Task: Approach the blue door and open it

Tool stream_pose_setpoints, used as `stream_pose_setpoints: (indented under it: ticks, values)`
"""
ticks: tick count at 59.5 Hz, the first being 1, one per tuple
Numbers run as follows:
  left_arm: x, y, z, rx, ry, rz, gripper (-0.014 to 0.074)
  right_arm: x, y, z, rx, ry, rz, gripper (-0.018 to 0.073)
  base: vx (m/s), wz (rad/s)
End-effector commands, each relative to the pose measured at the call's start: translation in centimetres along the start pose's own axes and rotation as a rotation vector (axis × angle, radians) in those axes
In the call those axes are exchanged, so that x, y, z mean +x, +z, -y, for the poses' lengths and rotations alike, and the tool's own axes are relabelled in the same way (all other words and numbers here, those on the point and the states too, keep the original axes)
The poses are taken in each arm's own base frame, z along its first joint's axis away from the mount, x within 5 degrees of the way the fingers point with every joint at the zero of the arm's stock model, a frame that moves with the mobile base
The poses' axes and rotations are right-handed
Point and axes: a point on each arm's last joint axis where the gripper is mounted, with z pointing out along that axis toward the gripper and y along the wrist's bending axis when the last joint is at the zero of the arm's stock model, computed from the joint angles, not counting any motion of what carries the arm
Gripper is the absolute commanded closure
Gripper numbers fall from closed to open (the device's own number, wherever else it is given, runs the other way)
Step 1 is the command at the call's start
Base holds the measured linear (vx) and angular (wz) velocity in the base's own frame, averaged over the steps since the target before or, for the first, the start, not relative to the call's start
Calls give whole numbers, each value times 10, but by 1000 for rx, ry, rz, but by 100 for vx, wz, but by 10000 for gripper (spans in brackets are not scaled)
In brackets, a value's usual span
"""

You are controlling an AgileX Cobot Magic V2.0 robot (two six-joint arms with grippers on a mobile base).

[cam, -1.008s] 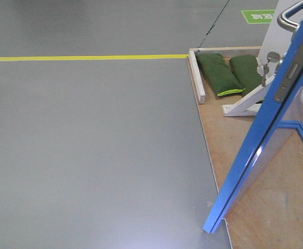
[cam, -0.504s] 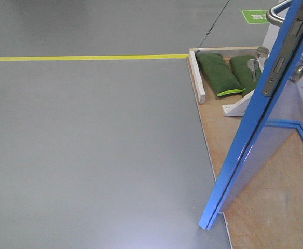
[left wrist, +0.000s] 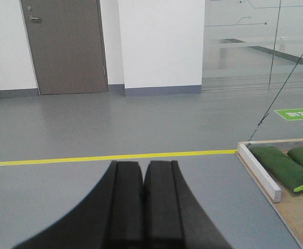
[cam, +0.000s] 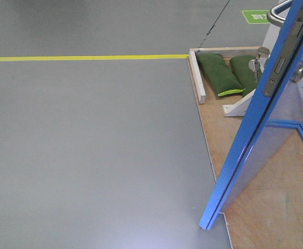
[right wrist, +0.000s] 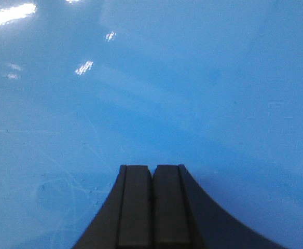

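The blue door stands ajar at the right of the front view, seen edge-on, with its bottom corner over the grey floor. Its silver lever handle and latch plate show near the top. In the right wrist view the glossy blue door fills the picture, and my right gripper is shut with nothing in it, its tips close to the panel; I cannot tell if they touch. My left gripper is shut and empty, pointing over open floor toward the yellow line.
A wooden platform carries the door frame, edged by a white bar. Two green sandbags lie on it behind the door. A yellow floor line crosses the grey floor. A grey door and a glass wall stand far off.
The door's bottom corner has swung left, out over the grey floor, and the door leans further across the view. In the last half second it has hardly moved.
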Motion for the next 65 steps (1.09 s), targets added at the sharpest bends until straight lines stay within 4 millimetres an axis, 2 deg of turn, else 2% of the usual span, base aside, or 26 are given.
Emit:
stream_pose_setpoints:
  ticks: [1, 65]
  values:
    - [-17, -3, 0, 1, -8, 124, 524, 0, -10, -21, -68, -8, 9, 561, 0, 1]
    - [-17, -3, 0, 1, -8, 124, 524, 0, -10, -21, -68, -8, 9, 561, 4, 6]
